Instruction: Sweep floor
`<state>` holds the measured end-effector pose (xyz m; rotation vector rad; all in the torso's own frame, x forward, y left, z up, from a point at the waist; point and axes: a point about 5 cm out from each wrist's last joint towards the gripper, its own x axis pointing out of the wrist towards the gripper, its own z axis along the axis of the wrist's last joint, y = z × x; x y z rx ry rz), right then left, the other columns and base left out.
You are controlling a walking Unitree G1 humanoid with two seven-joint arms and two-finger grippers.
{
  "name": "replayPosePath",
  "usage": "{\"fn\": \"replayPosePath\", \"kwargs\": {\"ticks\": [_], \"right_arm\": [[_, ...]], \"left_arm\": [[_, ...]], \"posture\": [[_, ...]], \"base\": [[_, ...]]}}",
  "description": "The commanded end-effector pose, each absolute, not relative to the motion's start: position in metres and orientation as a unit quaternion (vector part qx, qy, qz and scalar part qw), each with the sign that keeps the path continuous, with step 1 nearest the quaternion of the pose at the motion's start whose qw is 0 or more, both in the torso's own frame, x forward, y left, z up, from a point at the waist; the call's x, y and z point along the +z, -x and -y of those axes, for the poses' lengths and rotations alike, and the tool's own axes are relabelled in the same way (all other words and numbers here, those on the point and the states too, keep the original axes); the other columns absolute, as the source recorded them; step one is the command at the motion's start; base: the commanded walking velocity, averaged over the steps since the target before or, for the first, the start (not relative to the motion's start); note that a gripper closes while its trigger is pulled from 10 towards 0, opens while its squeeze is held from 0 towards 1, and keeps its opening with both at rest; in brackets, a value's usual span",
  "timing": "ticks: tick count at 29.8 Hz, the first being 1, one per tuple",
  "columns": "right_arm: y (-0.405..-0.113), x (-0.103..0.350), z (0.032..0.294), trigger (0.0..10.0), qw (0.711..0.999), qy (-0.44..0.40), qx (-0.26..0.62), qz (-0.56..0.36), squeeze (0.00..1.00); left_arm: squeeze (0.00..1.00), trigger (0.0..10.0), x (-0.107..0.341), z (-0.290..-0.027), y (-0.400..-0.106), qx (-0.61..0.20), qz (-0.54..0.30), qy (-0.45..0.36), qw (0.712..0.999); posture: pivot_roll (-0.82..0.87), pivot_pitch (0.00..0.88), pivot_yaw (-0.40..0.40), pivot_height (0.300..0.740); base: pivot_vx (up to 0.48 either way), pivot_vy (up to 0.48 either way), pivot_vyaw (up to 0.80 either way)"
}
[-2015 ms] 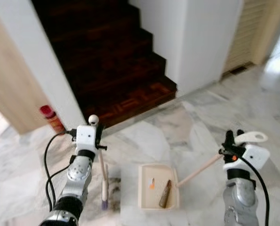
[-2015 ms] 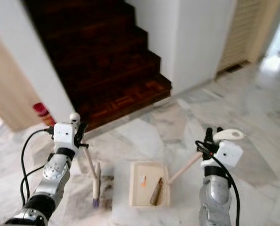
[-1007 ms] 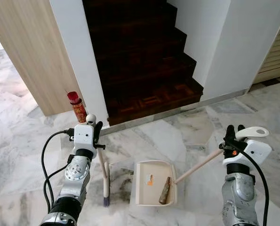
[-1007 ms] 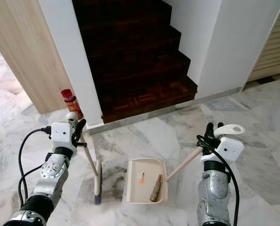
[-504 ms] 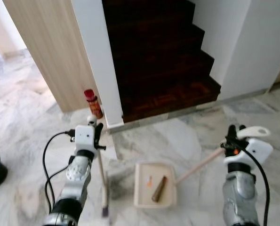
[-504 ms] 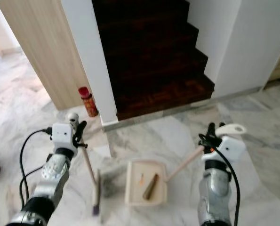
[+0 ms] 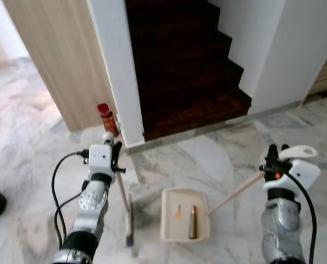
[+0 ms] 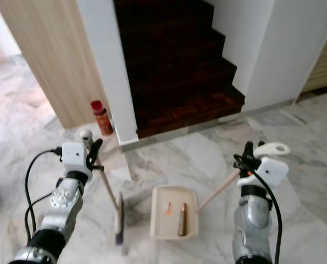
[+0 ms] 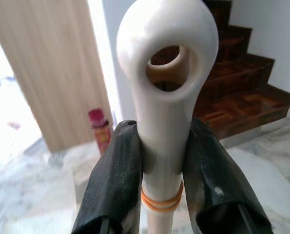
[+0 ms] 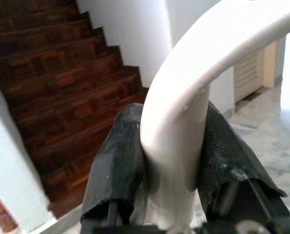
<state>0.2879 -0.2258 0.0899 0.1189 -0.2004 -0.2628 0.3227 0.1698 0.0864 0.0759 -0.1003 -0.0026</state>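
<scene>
Left eye view, left to right. Red bottle [image 7: 106, 118]: standing on the marble floor [image 7: 37, 181] against the white wall beside the dark wooden stairs [image 7: 190, 82]. Left end effector [image 7: 115, 158]: fingers clamped on the top of the broom [image 7: 124, 203] handle; the head rests on the floor below and just right of it. Dustpan [image 7: 184, 215]: cream, flat on the floor between the arms, holding a brown cylinder [image 7: 193, 221] and an orange scrap [image 7: 177, 210]. Right end effector [image 7: 272, 159]: closed on the dustpan's long handle, which slants down-left to the pan.
</scene>
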Motion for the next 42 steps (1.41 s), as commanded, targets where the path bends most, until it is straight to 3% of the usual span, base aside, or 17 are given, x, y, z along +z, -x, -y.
{"fn": "replayPosePath", "kwargs": {"ticks": [1,42], "right_arm": [[-0.2919,0.0993,0.2259,10.0,0.981,-0.075,-0.134,0.122,0.00],[-0.2958,0.0978,0.2171,10.0,0.984,-0.081,-0.108,0.117,0.00]], "left_arm": [[0.00,10.0,0.0991,-0.1715,-0.3277,0.000,0.074,-0.044,0.996],[0.00,10.0,0.0953,-0.1699,-0.3210,-0.006,0.074,-0.042,0.996]], "posture": [[-0.08,0.000,0.059,0.740],[-0.06,0.000,0.038,0.740]], "base": [[0.000,0.277,0.00],[0.000,0.361,0.00]]}}
